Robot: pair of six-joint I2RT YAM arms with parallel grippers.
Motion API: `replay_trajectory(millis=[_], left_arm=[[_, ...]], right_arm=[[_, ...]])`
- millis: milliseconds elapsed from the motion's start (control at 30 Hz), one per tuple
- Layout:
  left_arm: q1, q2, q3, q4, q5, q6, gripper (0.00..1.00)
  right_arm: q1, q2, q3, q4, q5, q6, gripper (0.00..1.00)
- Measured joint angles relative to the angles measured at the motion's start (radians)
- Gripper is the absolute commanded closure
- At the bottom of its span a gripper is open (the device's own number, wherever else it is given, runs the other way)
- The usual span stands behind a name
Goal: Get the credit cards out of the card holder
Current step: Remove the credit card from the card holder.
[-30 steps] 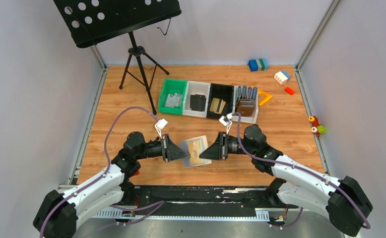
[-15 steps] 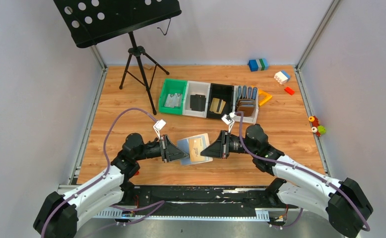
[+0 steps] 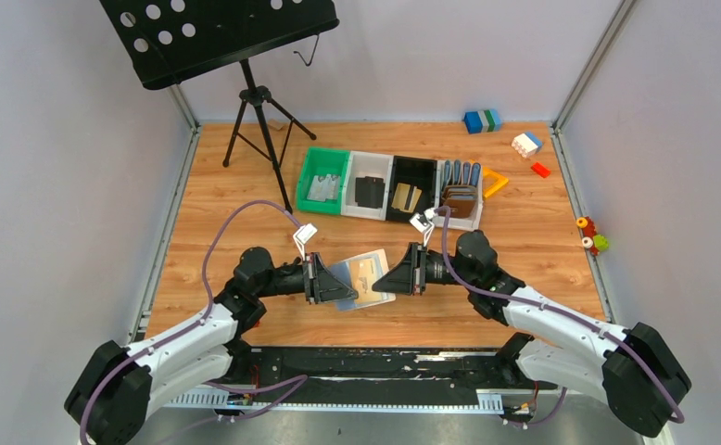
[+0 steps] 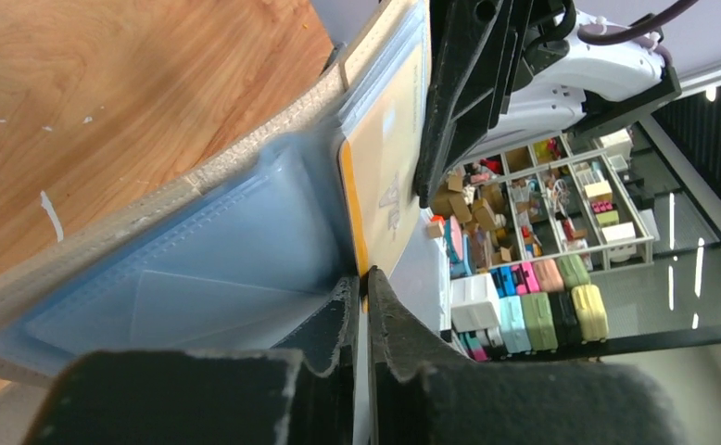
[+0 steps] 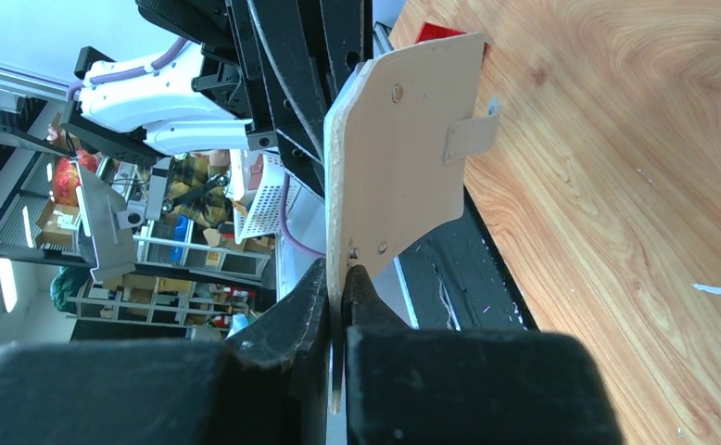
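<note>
The pale beige card holder (image 3: pixel 349 273) hangs open above the table between my two grippers, its light blue inside (image 4: pixel 199 269) facing up. A gold credit card (image 3: pixel 368 273) sits in it, and its edge (image 4: pixel 389 158) shows in the left wrist view. My left gripper (image 3: pixel 347 295) (image 4: pixel 361 278) is shut on the near edge of that gold card, beside the blue pocket. My right gripper (image 3: pixel 383 278) (image 5: pixel 340 278) is shut on the holder's beige cover (image 5: pixel 394 158), whose strap tab (image 5: pixel 468 134) sticks out sideways.
A row of bins stands behind. A green one (image 3: pixel 323 178) holds silvery cards, a white one (image 3: pixel 370 192) black cards, a black one (image 3: pixel 408 197) gold cards and another white one (image 3: pixel 459 197) brown wallets. A music stand tripod (image 3: pixel 257 120) is at the back left. Toy blocks (image 3: pixel 526 144) lie at the back right.
Both grippers and the open card holder are in nearly the same place. The grips look unchanged.
</note>
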Motion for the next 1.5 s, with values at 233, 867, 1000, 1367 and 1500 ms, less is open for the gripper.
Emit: replay_trajectory(millis=[233,867,1000,1367,1500], left_arm=[[0.000,-0.006,0.005,-0.017,-0.001,0.011,1.00],[0.012,-0.069,0.005,-0.086,-0.006,0.048,0.97],[0.012,-0.069,0.005,-0.089,-0.005,0.050,0.72],[0.010,0.002,0.026,0.007,0.047,0.017,0.77],[0.009,0.019,0.033,0.013,0.057,0.016,1.00]], right_arm=[[-0.006,0.000,-0.009,0.011,-0.007,0.007,0.83],[-0.039,-0.075,-0.031,0.004,0.003,0.026,1.00],[-0.041,-0.069,-0.031,0.016,-0.005,0.037,1.00],[-0.043,0.015,-0.032,0.106,-0.055,0.077,1.00],[-0.043,0.015,-0.032,0.125,-0.063,0.083,0.99]])
